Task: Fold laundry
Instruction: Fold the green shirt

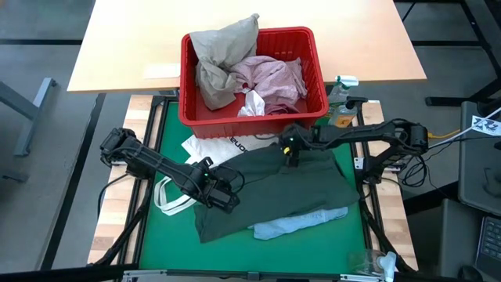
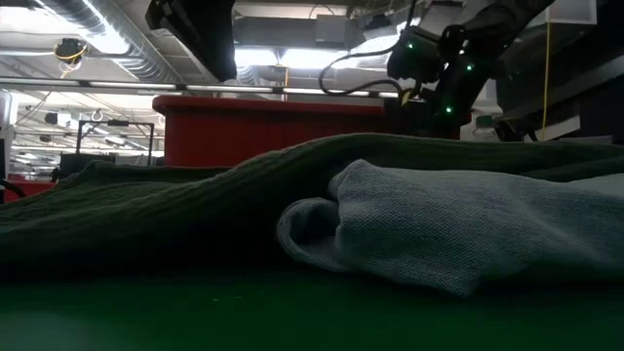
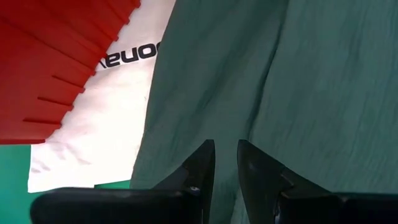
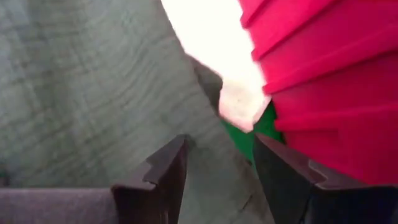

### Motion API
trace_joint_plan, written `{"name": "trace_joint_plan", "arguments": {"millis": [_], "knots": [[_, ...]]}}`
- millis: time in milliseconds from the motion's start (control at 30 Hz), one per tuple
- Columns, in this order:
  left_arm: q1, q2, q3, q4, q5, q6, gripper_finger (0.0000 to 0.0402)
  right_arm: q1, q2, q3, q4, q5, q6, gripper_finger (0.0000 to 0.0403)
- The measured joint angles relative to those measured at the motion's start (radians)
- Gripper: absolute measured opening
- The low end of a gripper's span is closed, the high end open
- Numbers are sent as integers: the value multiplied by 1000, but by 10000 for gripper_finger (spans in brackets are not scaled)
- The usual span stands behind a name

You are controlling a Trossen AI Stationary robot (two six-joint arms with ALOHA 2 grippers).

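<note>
**Getting the dark green cloth ready to fold**

The dark green garment (image 1: 274, 192) lies spread on the green mat (image 1: 156, 235), over a light blue piece (image 1: 301, 222) at its 5 o'clock edge. The left gripper (image 1: 221, 196) sits at its 9 o'clock edge, fingers a narrow gap apart, holding nothing. The right gripper (image 1: 291, 154), at 12 o'clock, is spread open. Next, I think, each must pinch an edge.

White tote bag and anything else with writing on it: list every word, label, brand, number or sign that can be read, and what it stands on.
Black lettering on the white tote bag: seen upside down in the left wrist view and partly hidden by the dark grey-green garment; only a fragment of a few letters shows, not a whole word.
The same lettering in the high view: too small to read.
Red basket, other garments, green mat: no text visible.
</note>
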Motion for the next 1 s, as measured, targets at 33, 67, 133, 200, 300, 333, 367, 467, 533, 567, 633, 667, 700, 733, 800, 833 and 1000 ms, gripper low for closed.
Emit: {"name": "trace_joint_plan", "arguments": {"millis": [33, 67, 133, 200, 300, 333, 367, 467, 533, 567, 633, 667, 700, 733, 800, 833, 1000], "knots": [[0, 0, 0, 0, 0, 0, 64, 2, 2, -8, 2, 0, 0, 183], [0, 0, 0, 0, 0, 0, 64, 3, 5, -14, 2, 0, 0, 183], [0, 0, 0, 0, 0, 0, 64, 3, 7, -26, 0, -2, -1, 183], [0, 0, 0, 0, 0, 0, 64, 3, 14, -29, 3, -8, -1, 181], [0, 0, 0, 0, 0, 1, 64, 2, 27, -29, 3, -27, -1, 162], [0, 0, 0, 0, 0, 1, 64, 2, 31, -29, 11, -34, -1, 151], [0, 0, 0, 0, 0, 1, 64, 2, 33, -29, 12, -45, -1, 138], [0, 0, 0, 0, 0, 1, 64, 3, 32, -27, 8, -63, 0, 89], [0, 0, 0, 0, 0, 1, 64, 3, 21, -16, -18, -75, 1, 49], [0, 0, 0, 0, 0, 1, 64, 3, 15, -5, -33, -78, 2, 29], [0, 0, 0, 0, 0, 1, 64, 3, 0, 24, -57, -92, 2, 8], [0, 0, 0, 0, 0, 1, 64, 3, -6, 40, -83, -103, 2, 10], [0, 0, 0, 0, 0, 1, 64, 3, -14, 55, -107, -113, 7, 16], [0, 0, 0, 0, 0, 1, 64, 3, -19, 70, -124, -123, 11, 21], [0, 0, 0, 0, 0, 2, 64, 4, -33, 101, -163, -148, 30, 25], [0, 0, 0, -1, 0, 6, 64, 4, -38, 115, -183, -163, 37, 23], [0, 0, 0, 0, 0, 30, 64, 22, -66, 162, -264, -222, 69, 5]]}}
